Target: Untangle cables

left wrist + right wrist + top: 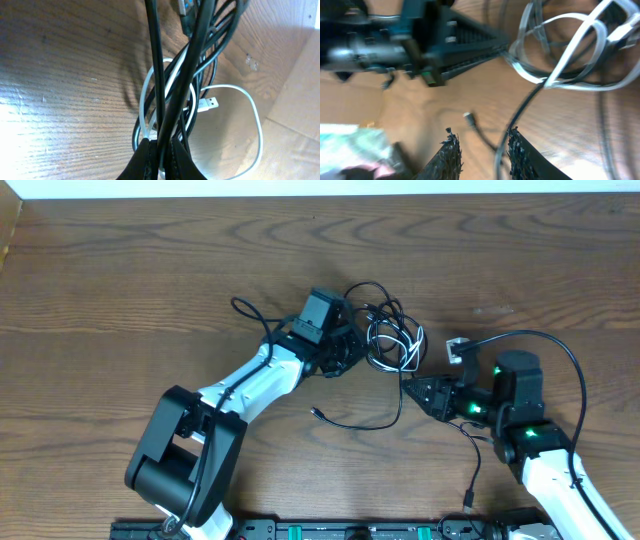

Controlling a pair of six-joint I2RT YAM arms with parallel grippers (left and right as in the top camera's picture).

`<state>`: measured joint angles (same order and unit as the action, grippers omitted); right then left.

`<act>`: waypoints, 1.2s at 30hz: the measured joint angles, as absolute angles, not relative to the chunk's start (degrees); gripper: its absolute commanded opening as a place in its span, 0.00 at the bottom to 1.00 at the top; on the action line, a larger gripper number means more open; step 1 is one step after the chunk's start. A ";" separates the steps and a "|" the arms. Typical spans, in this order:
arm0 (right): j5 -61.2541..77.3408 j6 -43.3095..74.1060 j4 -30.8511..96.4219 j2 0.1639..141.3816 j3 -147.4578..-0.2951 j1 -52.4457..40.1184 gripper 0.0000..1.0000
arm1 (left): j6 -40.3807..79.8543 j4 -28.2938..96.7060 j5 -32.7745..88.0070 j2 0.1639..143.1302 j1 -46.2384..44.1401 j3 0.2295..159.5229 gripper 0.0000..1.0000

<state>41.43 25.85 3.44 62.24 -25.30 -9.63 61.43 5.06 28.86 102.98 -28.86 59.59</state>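
Note:
The cables (388,330) lie as a knot of thin black and white cords at the table's middle. One black strand trails down to a small plug (316,413). My left gripper (352,352) reaches into the knot from the left. Up close, my left gripper (160,150) is shut on a black cable (172,100), with a white loop (252,115) and a silvery plug (210,104) beyond it. My right gripper (408,388) sits just below the knot's right side. In its own blurred view, my right gripper (482,140) is open, and a black strand (520,117) runs past its right finger.
The right arm's thick black wire (545,338) arcs over its wrist, and its white wrist camera is mounted there. Another thin black cord (474,470) hangs toward the front edge. The left arm's body (420,40) crosses the right wrist view.

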 measured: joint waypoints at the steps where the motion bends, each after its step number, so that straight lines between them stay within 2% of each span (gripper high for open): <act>1: 39.94 25.74 3.46 62.24 -25.30 -10.17 0.31 | 60.73 5.06 29.67 102.98 -28.47 59.59 0.08; 5: 35.40 24.43 3.51 62.24 -25.43 -11.62 0.33 | 57.58 5.08 33.21 102.98 -26.72 59.59 0.08; 14: 32.29 18.52 1.98 62.24 -31.59 -13.89 0.44 | 46.06 5.08 38.02 102.98 -25.50 59.59 0.08; 24: 25.36 7.05 0.75 71.20 -31.99 -21.28 0.44 | 37.30 6.37 41.58 102.98 -25.50 59.59 0.08; 29: 23.53 3.49 -0.49 76.09 -31.99 -21.52 0.46 | 36.91 7.09 41.89 102.98 -25.50 59.59 0.08; 36: 22.98 0.43 -1.08 81.28 -31.97 -21.93 0.44 | 36.14 7.09 42.70 102.98 -25.50 59.59 0.08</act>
<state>22.98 0.43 -1.08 81.28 -31.97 -21.93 36.14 7.09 42.70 102.98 -25.50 59.59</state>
